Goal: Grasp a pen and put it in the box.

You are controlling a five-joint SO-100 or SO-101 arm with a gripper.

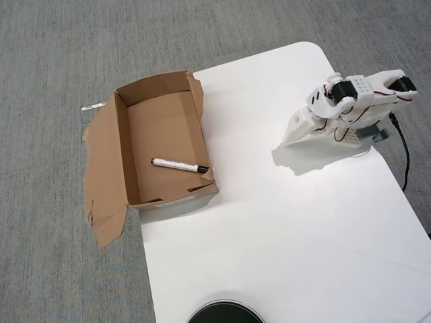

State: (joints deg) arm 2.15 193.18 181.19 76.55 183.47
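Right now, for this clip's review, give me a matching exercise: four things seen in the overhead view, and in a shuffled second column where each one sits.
Things:
1. pen
2. box
3. gripper
4. black round object

Places:
A. cut off by the bottom edge of the view
B. folded back near the table's right side, holding nothing
C. lying flat on the cardboard floor, black cap to the right
D. at the table's left edge, torn flap spread over the grey carpet

Pairs: 1-C, 2-D, 3-B, 4-A
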